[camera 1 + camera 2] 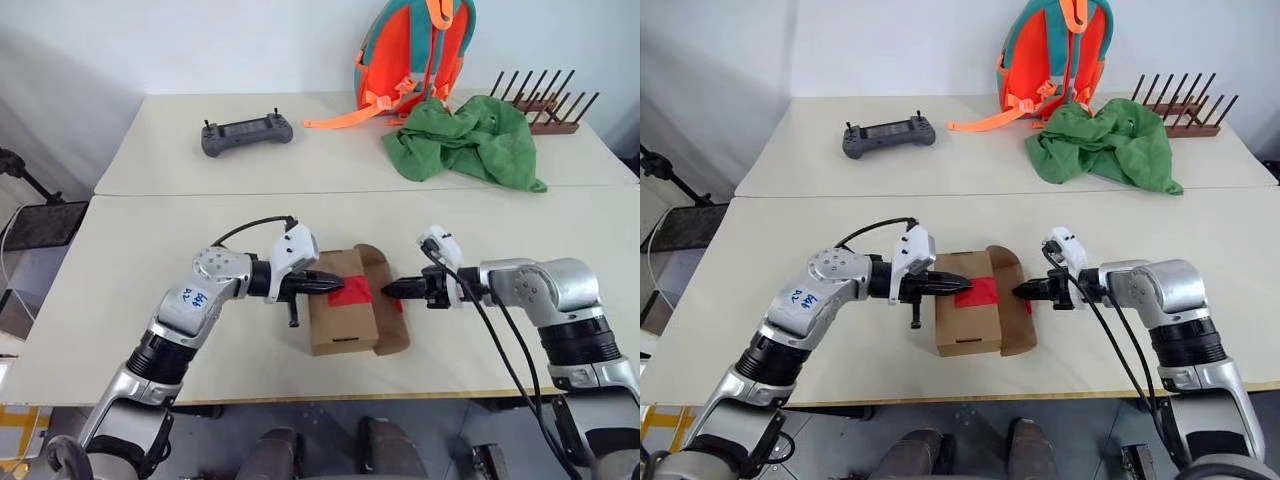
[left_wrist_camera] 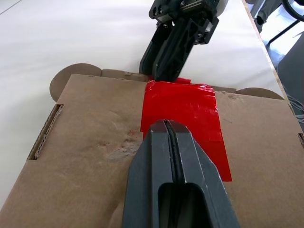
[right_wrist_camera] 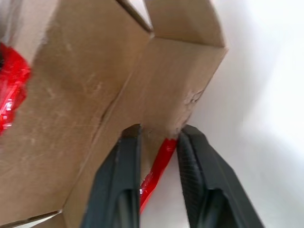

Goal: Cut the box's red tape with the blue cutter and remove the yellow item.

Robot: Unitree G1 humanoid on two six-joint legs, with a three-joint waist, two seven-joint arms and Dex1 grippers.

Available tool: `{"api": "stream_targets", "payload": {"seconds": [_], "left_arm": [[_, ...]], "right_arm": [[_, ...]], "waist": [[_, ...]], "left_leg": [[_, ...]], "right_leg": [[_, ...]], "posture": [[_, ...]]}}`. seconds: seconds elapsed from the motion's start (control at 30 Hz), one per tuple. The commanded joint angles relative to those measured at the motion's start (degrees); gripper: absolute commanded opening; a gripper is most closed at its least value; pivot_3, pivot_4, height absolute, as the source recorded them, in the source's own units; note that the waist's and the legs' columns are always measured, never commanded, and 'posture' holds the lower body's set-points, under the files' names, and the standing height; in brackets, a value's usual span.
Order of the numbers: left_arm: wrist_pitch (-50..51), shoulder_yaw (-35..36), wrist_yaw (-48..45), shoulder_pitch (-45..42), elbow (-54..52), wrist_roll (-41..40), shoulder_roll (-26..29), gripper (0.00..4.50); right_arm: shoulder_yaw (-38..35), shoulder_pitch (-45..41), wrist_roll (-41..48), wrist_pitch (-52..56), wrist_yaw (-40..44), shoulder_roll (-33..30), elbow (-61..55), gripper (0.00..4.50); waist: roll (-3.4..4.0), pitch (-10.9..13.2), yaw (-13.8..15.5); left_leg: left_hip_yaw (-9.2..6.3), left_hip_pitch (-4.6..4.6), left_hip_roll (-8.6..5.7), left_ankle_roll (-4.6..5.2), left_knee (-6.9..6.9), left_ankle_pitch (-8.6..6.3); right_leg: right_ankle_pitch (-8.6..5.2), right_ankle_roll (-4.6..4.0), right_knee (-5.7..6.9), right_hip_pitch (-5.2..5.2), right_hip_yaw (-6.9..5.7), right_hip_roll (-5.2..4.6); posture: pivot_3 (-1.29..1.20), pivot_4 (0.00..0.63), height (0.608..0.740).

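Two cream tabletop (image 1: 150, 250) surfaces pushed together, seam running across mid-frame, against a white wall. Upper left: grey game controller (image 1: 247, 132). Upper right: orange backpack (image 1: 412, 55), crumpled green cloth (image 1: 465, 140), wooden peg rack (image 1: 545, 105). Lower centre: brown box (image 1: 345, 305), red tape (image 1: 352, 292) across its top, one side flap swung outward at right. Left claw (image 1: 335, 281) shut, empty, tips resting over the tape. Right claw (image 1: 390, 290) at the open flap's edge, fingers (image 3: 118, 175) slightly parted, straddling the cardboard rim and a tape strip.
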Motion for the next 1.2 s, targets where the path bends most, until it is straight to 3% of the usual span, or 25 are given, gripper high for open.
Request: {"api": "stream_targets", "payload": {"seconds": [0.03,0.17,0.43,0.6,0.8,0.9,1.2], "left_arm": [[1.07,-1.24,0.79,1.58,0.39,1.32,0.30,0.00],[0.87,-0.66,0.96,2.13,0.21,1.50,0.66,0.00],[0.94,-0.25,1.41,3.11,-0.74,1.41,1.11,0.00],[-0.36,-0.14,0.28,3.71,-1.47,0.76,1.63,0.00],[-3.87,0.72,-3.14,3.95,0.46,-1.17,0.84,0.00],[-6.85,-0.17,-2.97,2.66,3.59,-0.30,-1.61,0.00],[-18.33,-0.35,4.12,-3.32,17.92,2.46,-17.47,0.00]], "right_arm": [[2.39,-0.55,1.19,5.09,0.86,2.96,2.04,1.17],[1.58,-2.27,2.77,11.75,-0.03,6.20,2.54,1.17],[2.39,-3.43,-0.10,11.57,-1.05,7.23,6.67,1.17],[2.58,-4.71,-1.42,11.48,-1.92,6.96,8.62,0.04],[-1.47,-7.30,0.93,20.77,-4.28,4.07,2.67,0.04],[-3.37,-9.08,4.69,21.99,-5.32,0.33,1.63,0.04],[-4.26,-15.05,23.75,22.03,-14.40,-15.13,1.68,0.04]], "waist": [[0.00,0.00,-0.14],[0.01,0.00,-0.44],[0.02,-0.01,-0.52],[0.01,-0.03,-0.59],[0.06,0.00,-0.17],[0.13,0.04,0.65],[0.15,0.12,1.92]], "left_leg": [[0.00,0.00,0.00,0.00,0.00,0.00],[0.00,0.00,0.06,-0.03,0.00,-0.01],[0.00,0.00,0.06,-0.07,-0.02,-0.03],[0.01,0.01,0.07,-0.08,-0.01,-0.03],[0.00,-0.10,0.06,-0.08,-0.02,-0.04],[-0.07,-0.22,-0.03,-0.06,-0.03,-0.05],[-0.03,-0.61,-0.39,0.33,0.05,-0.09]], "right_leg": [[0.00,0.00,0.01,0.00,0.01,0.00],[0.00,-0.01,0.17,0.00,0.02,-0.01],[0.00,-0.03,0.21,-0.03,0.02,0.00],[-0.01,-0.04,0.22,-0.03,0.02,0.01],[-0.01,-0.04,0.22,-0.13,0.02,-0.02],[-0.01,-0.04,0.19,-0.19,-0.06,-0.04],[0.13,0.21,-0.25,-0.28,-0.56,-0.23]], "posture": [[0.00,0.150,0.740],[0.00,0.150,0.740],[0.00,0.150,0.740],[0.00,0.150,0.740],[0.00,0.150,0.740],[0.00,0.150,0.740],[0.00,0.150,0.740]]}}
